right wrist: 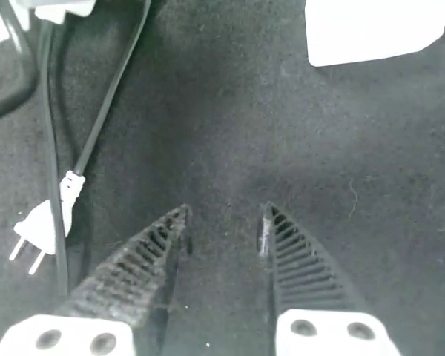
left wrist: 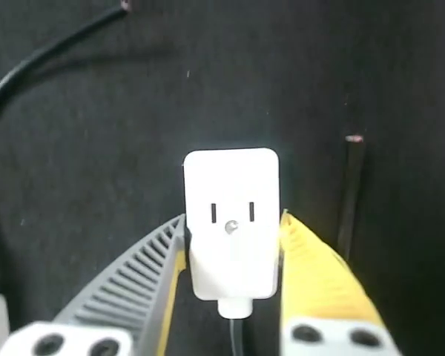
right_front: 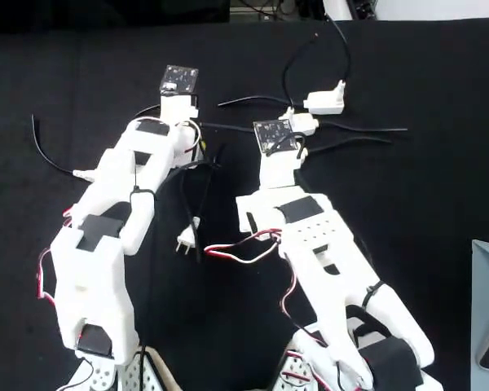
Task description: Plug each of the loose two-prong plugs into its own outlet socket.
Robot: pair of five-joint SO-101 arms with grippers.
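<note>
The left gripper (left wrist: 233,219) has its jaws clamped on the two sides of a white outlet socket (left wrist: 231,193), held just above the black table cloth (left wrist: 96,133). The socket's slotted face is turned up toward the wrist camera. Its long axis runs along the fingers, and its cable leaves between them toward the wrist.

The right gripper (right wrist: 224,219) hangs over bare cloth with its jaws apart and nothing between them. A loose white two-prong plug (right_front: 186,237) lies flat between the two arms. Its prongs point toward the arm bases, and its black cord (right_front: 204,191) trails away from them. A second outlet socket (right wrist: 371,30) lies ahead of the right gripper.

The step in hand is likely fetching that plug. The right gripper would do best to pinch the plug's body across its flat sides, leaving the prongs free. It would then need to turn the prongs parallel to the two slots before pushing straight in, while the left arm keeps the socket steady.
</note>
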